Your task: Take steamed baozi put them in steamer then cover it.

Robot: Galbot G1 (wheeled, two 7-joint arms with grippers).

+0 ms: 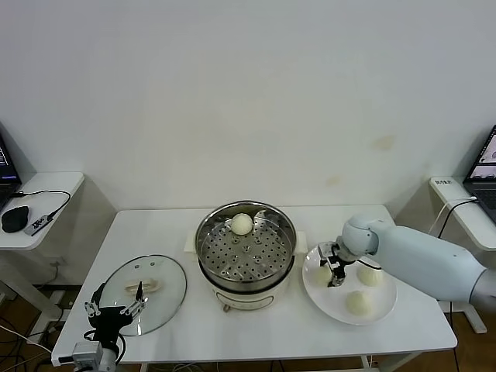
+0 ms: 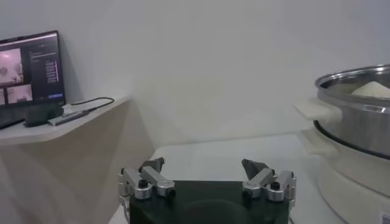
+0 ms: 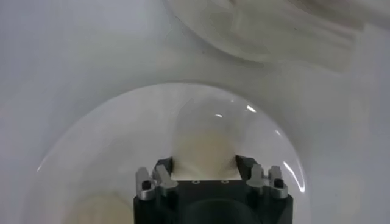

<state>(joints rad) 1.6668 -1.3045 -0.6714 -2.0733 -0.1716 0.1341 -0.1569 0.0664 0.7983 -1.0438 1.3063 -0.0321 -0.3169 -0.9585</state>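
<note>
Desk (image 1: 256, 329) is white and carries the steamer (image 1: 245, 256) in the middle, a glass lid (image 1: 147, 291) toward the robot's left and a white plate (image 1: 349, 293) toward its right.

Steamer: shiny steel pot on a cream base, perforated tray showing, uncovered. One baozi in the steamer (image 1: 242, 224) sits at the far edge of the tray, against the back wall. In the left wrist view the pot's steel rim and a cream side handle show, with the top of that bun just above the rim.

Plate: three buns on it. Left bun on the plate (image 1: 321, 273) is the one nearest the steamer; far bun (image 1: 369, 274) sits on the plate's right part; near bun (image 1: 357, 302) sits at the front edge. All three apart from each other.

Right hand (image 1: 335, 270) is down over the plate at the left bun. In the right wrist view its fingers (image 3: 245, 165) stand on either side of that bun (image 3: 204, 149), jaws part way in, tips at the bun's flanks. Whether they actually press the dough I can't tell, so no confirmed grip. Bun is on the plate.

Left hand (image 1: 116, 308) is parked at the near-left corner of the desk, above the near rim of the glass lid, jaws spread wide, holding nothing. Left wrist view confirms: both fingers (image 2: 259, 169) well apart, nothing between them.

Lid lies flat on the desk, cream handle up, clear of the steamer.
</note>
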